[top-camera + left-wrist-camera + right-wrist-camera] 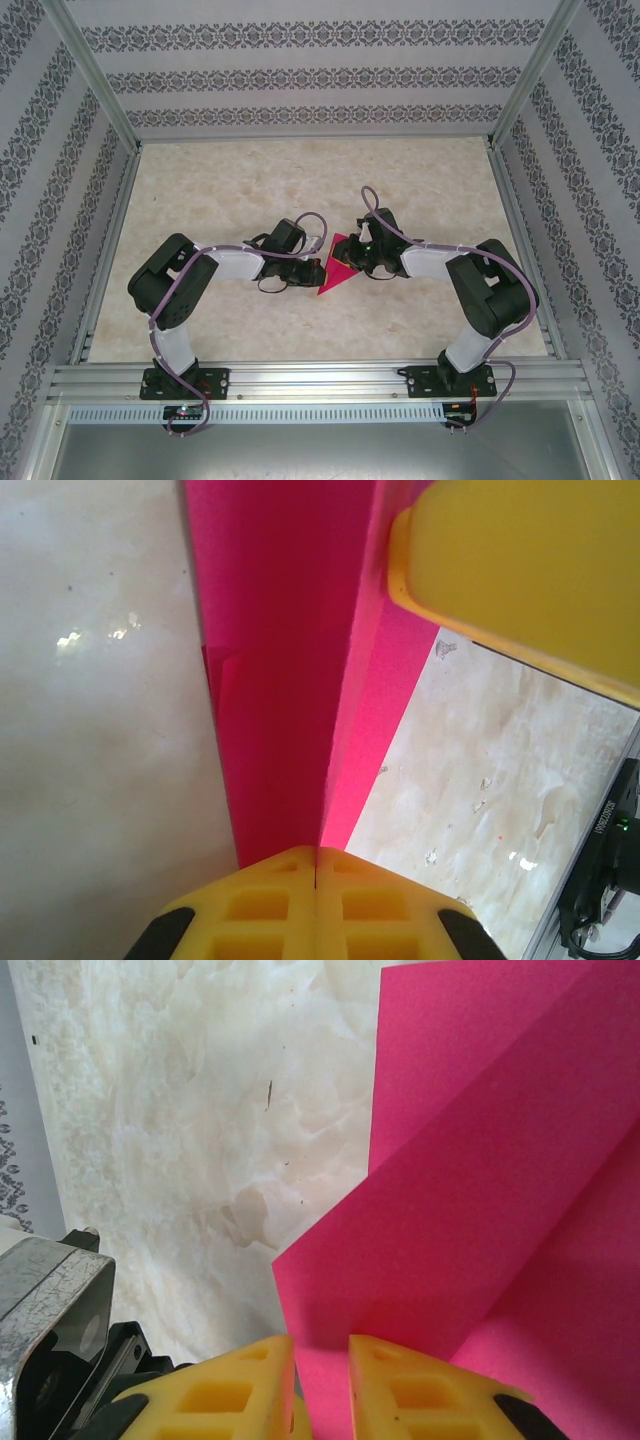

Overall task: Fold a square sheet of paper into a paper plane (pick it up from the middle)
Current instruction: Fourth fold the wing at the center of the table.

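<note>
The magenta-pink sheet of paper (338,270) is folded into a pointed triangular shape and sits mid-table between both grippers. My left gripper (318,262) comes at it from the left. In the left wrist view its yellow fingers (317,858) are pressed together on a raised crease of the paper (280,680). My right gripper (360,254) reaches in from the right. Its yellow fingertips (322,1348) stand a little apart, with a paper (480,1190) edge in the gap between them. One right finger (520,570) shows yellow over the paper in the left wrist view.
The beige marbled tabletop (240,180) is bounded by aluminium rails (300,378) at the near edge and patterned walls on three sides. A grey metal part of the left arm (50,1310) is close beside my right gripper.
</note>
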Controlling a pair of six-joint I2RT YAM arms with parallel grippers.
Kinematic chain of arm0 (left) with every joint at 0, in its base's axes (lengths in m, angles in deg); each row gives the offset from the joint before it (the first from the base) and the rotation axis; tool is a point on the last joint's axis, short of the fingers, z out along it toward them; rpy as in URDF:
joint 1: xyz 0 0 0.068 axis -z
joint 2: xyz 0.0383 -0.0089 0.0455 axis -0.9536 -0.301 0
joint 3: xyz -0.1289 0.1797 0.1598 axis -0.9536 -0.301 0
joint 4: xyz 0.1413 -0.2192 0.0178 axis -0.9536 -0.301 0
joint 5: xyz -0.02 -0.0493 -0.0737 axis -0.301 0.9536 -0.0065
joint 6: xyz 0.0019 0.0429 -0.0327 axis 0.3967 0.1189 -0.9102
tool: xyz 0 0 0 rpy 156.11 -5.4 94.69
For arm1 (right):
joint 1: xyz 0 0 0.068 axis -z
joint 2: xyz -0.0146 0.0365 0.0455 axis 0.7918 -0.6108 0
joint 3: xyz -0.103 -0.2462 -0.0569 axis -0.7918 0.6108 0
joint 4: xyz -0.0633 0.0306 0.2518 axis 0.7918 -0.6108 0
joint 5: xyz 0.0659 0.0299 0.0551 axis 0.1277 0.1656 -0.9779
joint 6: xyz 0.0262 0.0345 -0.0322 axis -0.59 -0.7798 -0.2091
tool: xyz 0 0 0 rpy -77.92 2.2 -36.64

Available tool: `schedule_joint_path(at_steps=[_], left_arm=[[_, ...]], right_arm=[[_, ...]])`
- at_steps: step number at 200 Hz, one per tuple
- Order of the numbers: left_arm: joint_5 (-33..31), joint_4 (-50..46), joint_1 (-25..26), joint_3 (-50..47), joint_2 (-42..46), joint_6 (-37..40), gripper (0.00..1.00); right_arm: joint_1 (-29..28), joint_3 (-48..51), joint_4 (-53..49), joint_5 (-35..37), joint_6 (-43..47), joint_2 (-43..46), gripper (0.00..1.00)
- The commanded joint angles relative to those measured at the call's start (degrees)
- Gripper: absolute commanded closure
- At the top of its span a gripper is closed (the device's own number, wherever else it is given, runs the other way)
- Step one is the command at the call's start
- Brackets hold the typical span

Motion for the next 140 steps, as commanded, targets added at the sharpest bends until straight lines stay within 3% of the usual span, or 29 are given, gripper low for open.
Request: schedule_joint_path(at_steps=[1, 140], left_arm=[[-0.07, 1.21, 0.31, 0.94, -0.09, -1.24, 1.00], [-0.01, 1.85, 0.26, -0.07, 0.90, -2.04, 1.00]], right_arm=[[-0.20, 0.53, 0.24, 1.35, 0.57, 1.36, 0.77], [-0.57, 0.94, -0.07, 1.66, 0.58, 2.31, 0.71]])
